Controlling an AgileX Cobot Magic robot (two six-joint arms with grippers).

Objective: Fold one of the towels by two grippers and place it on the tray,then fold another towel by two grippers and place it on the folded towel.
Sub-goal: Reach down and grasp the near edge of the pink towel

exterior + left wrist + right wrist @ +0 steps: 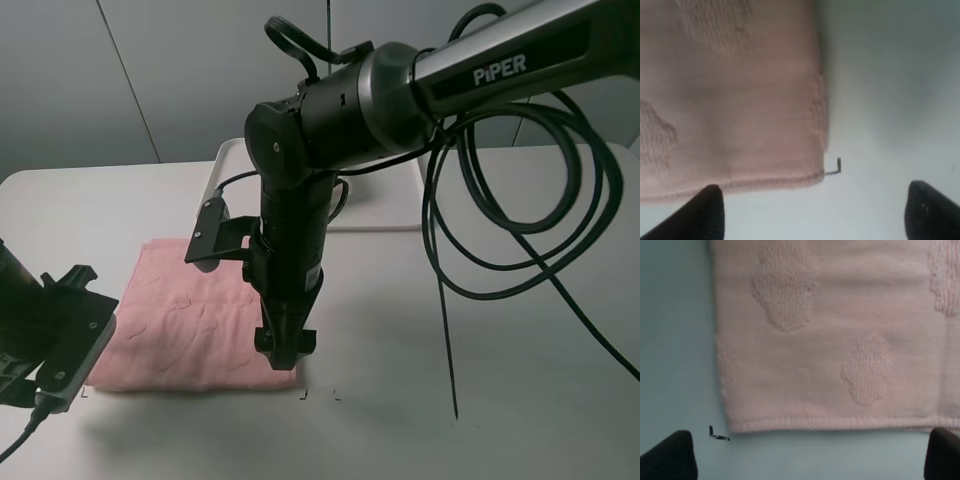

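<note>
The light pink towel point(195, 320) lies flat and unfolded on the white table. My right gripper point(285, 345) points straight down over the towel's front right corner. In the right wrist view it point(807, 457) is open, with the towel's hem point(840, 424) just beyond the fingertips. My left gripper point(45, 345) is low at the towel's front left corner. The left wrist view shows it point(820, 215) open too, with that corner point(817, 172) between the spread fingertips, untouched. The white tray point(385, 205) lies at the back, largely hidden by the right arm. The cream towel is hidden.
Black cables point(520, 200) from the right arm hang in loops over the table's right side. Small black corner marks point(305, 395) sit on the table beside the towel's front corners. Bare table lies to the right and in front.
</note>
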